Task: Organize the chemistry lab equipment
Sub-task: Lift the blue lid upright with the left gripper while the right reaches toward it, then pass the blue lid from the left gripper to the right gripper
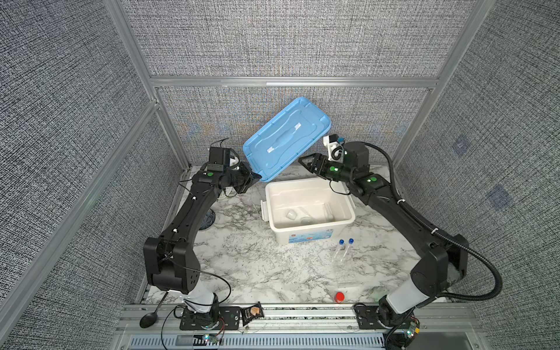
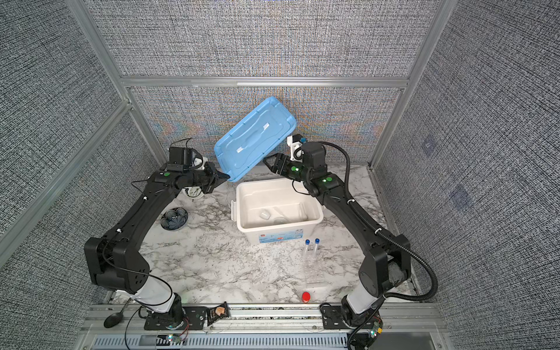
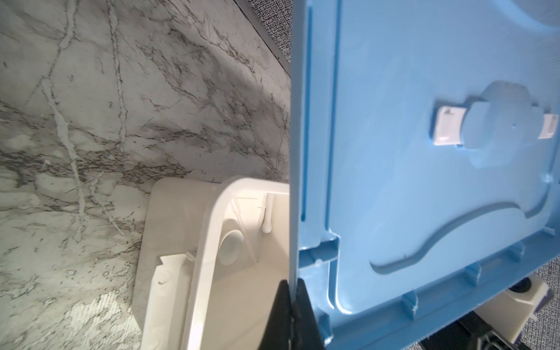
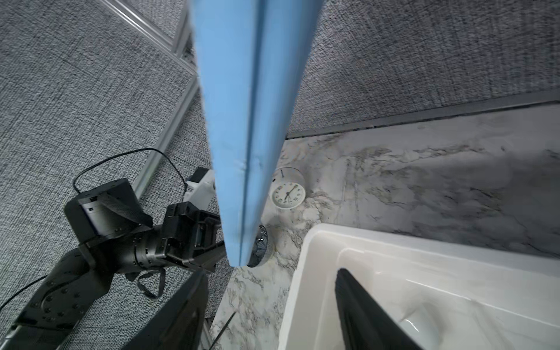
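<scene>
Our left gripper [image 1: 257,176] is clamped tight on the corner rim of the light blue rectangular plastic lid [image 1: 286,139], holding it tilted up and away from the fingers. The open white rectangular plastic bin [image 1: 291,233] sits just beyond and below those fingers. Our right gripper [image 1: 303,162] stands wide apart with nothing between its fingers. The lid's edge passes close ahead of them, and the bin lies right beneath.

Inside the bin, under the left fingers, we see a shallow white ceramic dish [image 3: 231,247] and a white pestle-like stick [image 3: 266,222]. The two slim clear blue-capped tubes [image 1: 341,242] lie side by side on the marble-patterned tabletop [image 1: 242,260], well apart from both sets of fingers, on the near side of the bin.

We judge the tubes to be light, smooth and round, so they are likely to roll or slip. We cannot tell whether they are glass or plastic, so a gentle squeeze seems wise. We would take one across its body just below the cap, with the fingers square to its length. Since they lie so close together, reaching for one may nudge the other.
</scene>
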Tool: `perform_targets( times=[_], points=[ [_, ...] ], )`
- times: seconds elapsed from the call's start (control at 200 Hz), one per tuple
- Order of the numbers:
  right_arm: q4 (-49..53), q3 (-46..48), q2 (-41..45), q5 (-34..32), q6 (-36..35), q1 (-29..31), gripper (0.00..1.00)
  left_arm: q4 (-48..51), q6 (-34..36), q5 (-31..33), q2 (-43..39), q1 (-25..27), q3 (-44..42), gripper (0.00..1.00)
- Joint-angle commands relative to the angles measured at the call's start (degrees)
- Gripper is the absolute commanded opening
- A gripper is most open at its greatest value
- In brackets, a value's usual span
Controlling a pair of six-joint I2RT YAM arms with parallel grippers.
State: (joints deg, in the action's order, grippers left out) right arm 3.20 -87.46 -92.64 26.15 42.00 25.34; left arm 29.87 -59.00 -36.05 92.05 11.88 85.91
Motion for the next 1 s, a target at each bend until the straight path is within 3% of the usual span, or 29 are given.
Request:
perform_targets(
  times=[0.0, 0.265, 0.525, 0.795, 0.995],
  points=[
    [-6.5, -1.0, -1.0, -1.3, 1.2, 1.2, 0.69, -4.8, -1.2, -0.3, -2.2, 0.9, -1.5, 0.0],
    [-9.9, -1.6, -1.8, -5.7, -0.4, 4.1, 0.69, -8.2, -2.9, 2.5, -6.0, 3.5, -5.5, 0.0],
    [-13.2, -0.7, -1.8, -8.0, -0.9, 5.8, 0.5, -7.0, -1.2, 4.3, -6.4, 6.3, -6.0, 0.0],
    [-11.9, 0.5, -1.0, -17.8, -5.1, 8.5, 0.41, -8.2, -1.5, 5.4, -6.3, 8.4, -6.5, 0.0],
    [-15.9, 0.1, -3.8, -19.6, -5.1, 10.1, 0.39, -9.7, -2.2, 4.0, -5.6, 8.8, -7.6, 0.0]
  ],
)
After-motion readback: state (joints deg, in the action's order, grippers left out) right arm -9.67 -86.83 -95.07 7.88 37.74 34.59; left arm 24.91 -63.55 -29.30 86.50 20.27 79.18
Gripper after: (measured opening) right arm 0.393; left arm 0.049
